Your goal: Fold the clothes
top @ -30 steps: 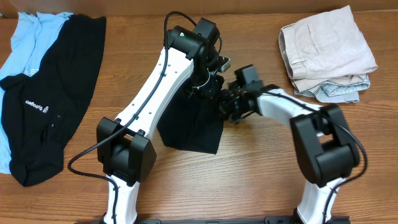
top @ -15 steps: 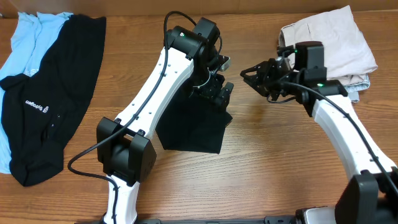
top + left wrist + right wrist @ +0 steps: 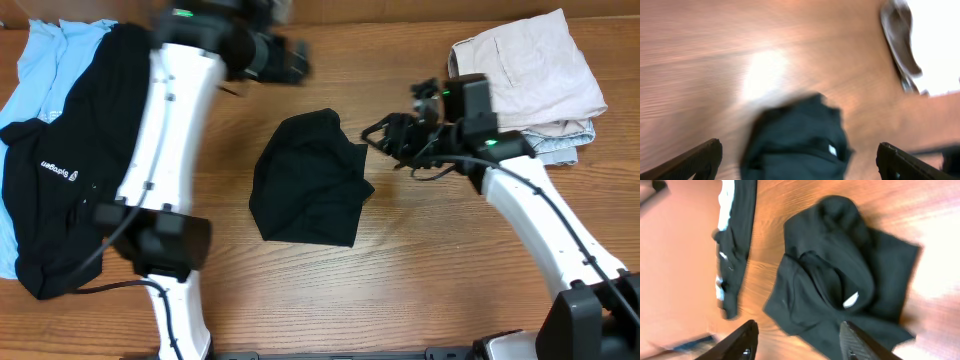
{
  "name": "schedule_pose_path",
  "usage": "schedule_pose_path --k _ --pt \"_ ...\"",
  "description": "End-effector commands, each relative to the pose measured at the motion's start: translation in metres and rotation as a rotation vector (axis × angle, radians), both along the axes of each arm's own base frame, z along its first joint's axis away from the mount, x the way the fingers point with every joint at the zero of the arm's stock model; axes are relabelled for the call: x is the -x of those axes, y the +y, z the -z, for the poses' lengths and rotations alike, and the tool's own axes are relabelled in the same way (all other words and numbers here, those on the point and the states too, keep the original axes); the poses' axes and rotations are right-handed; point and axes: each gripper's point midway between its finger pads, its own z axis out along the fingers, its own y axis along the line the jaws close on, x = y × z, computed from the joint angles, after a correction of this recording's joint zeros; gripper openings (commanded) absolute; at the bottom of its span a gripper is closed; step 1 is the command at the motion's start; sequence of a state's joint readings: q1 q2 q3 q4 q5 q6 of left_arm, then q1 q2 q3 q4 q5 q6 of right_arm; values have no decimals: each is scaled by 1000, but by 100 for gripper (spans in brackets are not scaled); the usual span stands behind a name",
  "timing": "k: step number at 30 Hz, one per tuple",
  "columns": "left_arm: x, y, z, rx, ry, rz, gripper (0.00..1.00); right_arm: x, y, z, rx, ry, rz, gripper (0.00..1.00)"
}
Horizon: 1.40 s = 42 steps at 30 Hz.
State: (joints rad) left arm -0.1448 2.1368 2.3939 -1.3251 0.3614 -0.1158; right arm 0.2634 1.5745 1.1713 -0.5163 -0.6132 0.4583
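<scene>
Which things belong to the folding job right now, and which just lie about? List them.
In the folding job: crumpled black garment, left gripper, right gripper.
Lying about: black logo garment, light blue shirt, folded beige trousers, pale denim beneath them.

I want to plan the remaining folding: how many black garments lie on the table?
2. The black garment with white lettering lies spread at the left, partly over a light blue garment. The bunched black garment lies in the middle. Others may hide under the piles.

Bright, glare patches, heavy motion blur
</scene>
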Motion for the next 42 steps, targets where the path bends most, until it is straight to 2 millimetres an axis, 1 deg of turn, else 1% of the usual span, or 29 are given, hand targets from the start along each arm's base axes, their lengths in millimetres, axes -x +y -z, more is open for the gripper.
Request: schedule_pose_path --k 1,2,5,6,9,12,14,18,20,23,28,32,34,36,37,38,39,42 --pt "-3 14 -9 49 -4 -28 100 -3 19 -1 180 -244 -137 61" --pt "-4 19 -9 37 -15 -16 100 -3 27 0 213 -289 -166 64" --pt "-5 22 -9 20 -31 5 100 -8 38 5 312 -370 -175 65" --pt "-5 23 -8 8 -34 4 100 -12 41 12 367 -396 -178 68" --pt "-6 24 -6 -28 -37 -4 100 -18 48 28 410 -398 -218 68" --pt "-7 26 -5 -47 -43 -11 100 -25 57 47 418 -373 -266 68" --pt "-8 27 -5 -57 -45 -13 100 -28 65 55 400 -354 -291 67" --pt "-8 31 -3 -78 -43 -21 99 -31 82 58 378 -352 -325 67" --pt "-8 31 -3 -79 -44 -20 100 -30 87 61 376 -358 -332 68" --pt "-8 31 -3 -81 -49 -17 100 -28 89 71 383 -338 -344 67" --pt "-9 34 -3 -101 -52 -25 100 -21 90 100 391 -263 -378 65" --pt "-10 34 -3 -101 -53 -25 100 -14 94 101 375 -245 -398 52" --pt "-10 34 -3 -101 -54 -25 100 -15 95 97 371 -241 -392 42" --pt "-10 34 -3 -101 -54 -25 100 -15 97 88 361 -233 -394 28" --pt "-10 34 -3 -101 -54 -25 100 -15 100 80 348 -230 -403 19" --pt "-10 34 -3 -101 -54 -25 100 -14 102 73 338 -229 -408 7" --pt "-10 34 -3 -101 -54 -25 100 -15 103 62 333 -228 -410 4" --pt "-10 34 -3 -104 -57 -19 100 -15 104 34 333 -222 -415 4"
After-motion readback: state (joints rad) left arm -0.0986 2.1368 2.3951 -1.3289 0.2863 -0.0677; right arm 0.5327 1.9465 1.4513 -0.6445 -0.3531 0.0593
